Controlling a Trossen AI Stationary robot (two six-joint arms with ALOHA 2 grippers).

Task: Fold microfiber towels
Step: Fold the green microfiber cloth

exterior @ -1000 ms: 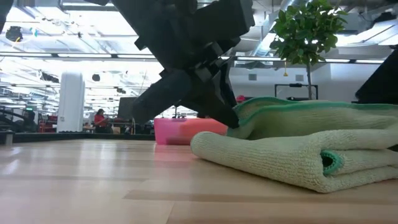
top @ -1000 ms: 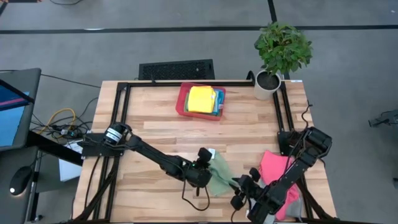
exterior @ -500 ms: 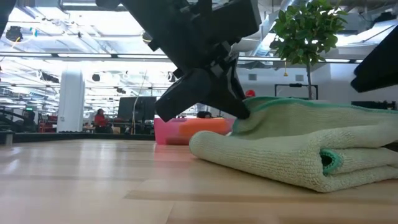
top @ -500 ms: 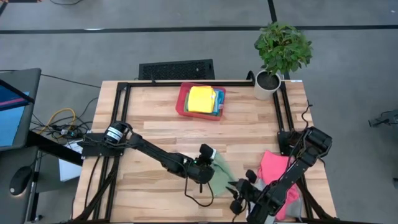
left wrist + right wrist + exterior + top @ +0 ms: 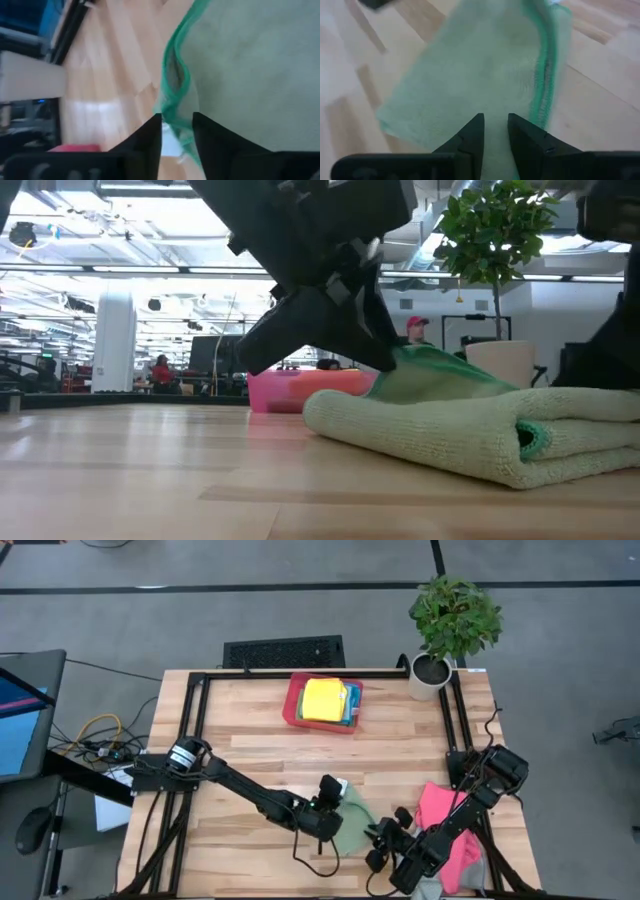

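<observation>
A green microfiber towel (image 5: 352, 827) lies folded on the table's near middle, its doubled fold toward the low camera (image 5: 470, 430). My left gripper (image 5: 338, 808) is at its far-left edge, open, with the dark green hem (image 5: 176, 85) running between the fingers. In the low view that edge is tented up (image 5: 425, 362) beside the left gripper (image 5: 385, 358). My right gripper (image 5: 380, 843) stands open over the towel's near-right end (image 5: 470, 65). I cannot tell whether it touches. A pink towel (image 5: 445, 820) lies under the right arm. My left gripper has the green towel's hemmed top edge (image 5: 186, 131) between its parted fingers, coming at it slanting down from the table's left. The hem lies against one finger (image 5: 202, 135) and table shows in the gap beside it. That edge stays raised off the layers below.
A red tray (image 5: 292, 705) with a yellow towel (image 5: 322, 700) on a stack stands at the far middle. A potted plant (image 5: 432, 675) is at the far right corner. Black frame rails (image 5: 195, 730) run along the table's sides. A person (image 5: 415, 330) shows in the room beyond.
My right gripper has sunk onto the green towel's near end. The towel's raised top layer has dropped on its right side onto the layers below. Only the part at my left gripper stays lifted.
</observation>
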